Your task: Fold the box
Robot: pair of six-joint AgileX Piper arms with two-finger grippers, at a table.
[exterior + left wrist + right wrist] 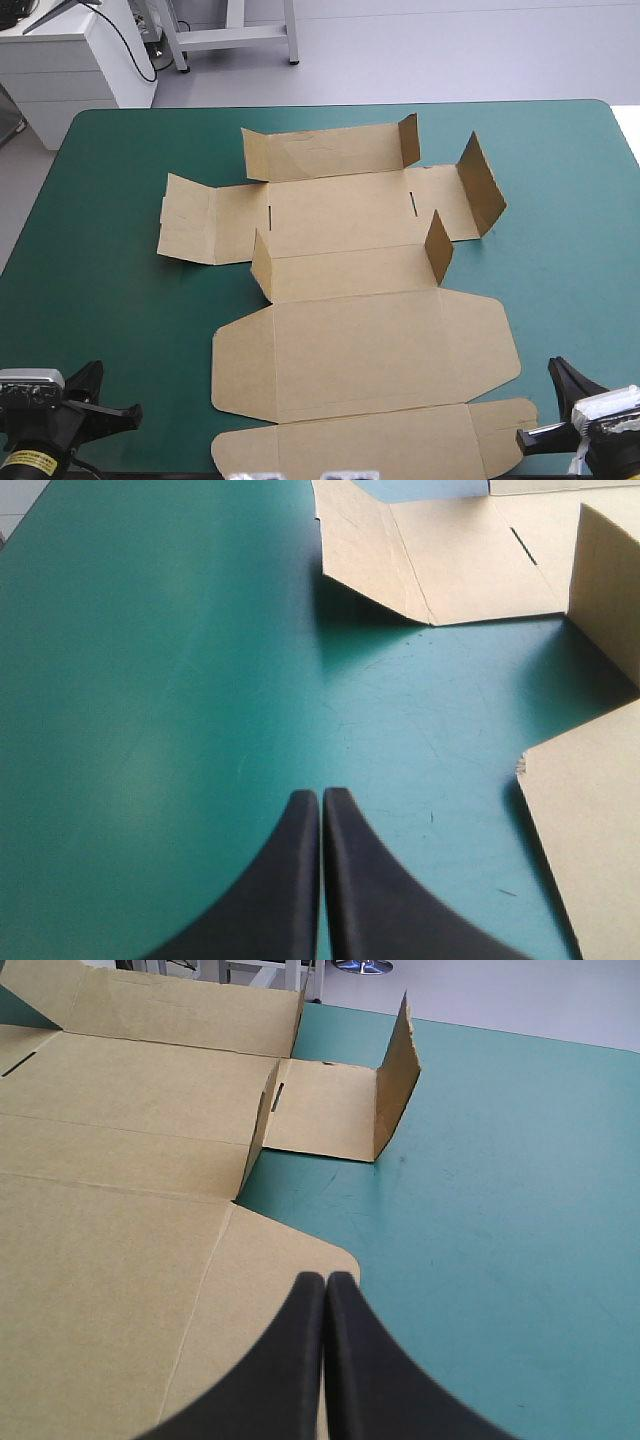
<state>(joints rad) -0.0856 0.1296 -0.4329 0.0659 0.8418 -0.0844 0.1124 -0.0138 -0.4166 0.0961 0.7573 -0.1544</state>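
Note:
The brown box (pixel 370 340) lies as a cut sheet in the middle of the teal-green table, mostly flat. Its far wall (pixel 320 152) stands tilted up, the right end flap (pixel 480 185) is raised, and two small tabs (pixel 438 248) stand upright at the middle panel's ends. My left gripper (pixel 105 395) is shut at the near left corner of the table, apart from the sheet; ahead of its tips (pixel 321 795) is bare cover, with the box's edge (pixel 590 850) off to one side. My right gripper (pixel 555 400) is shut at the near right, its tips (pixel 326 1278) beside the rounded corner of the big panel (pixel 120 1260).
A white cabinet (pixel 70 60) and a metal frame (pixel 235 35) stand beyond the table's far edge. Wide strips of teal-green cover (pixel 100 290) show on the left and right of the box.

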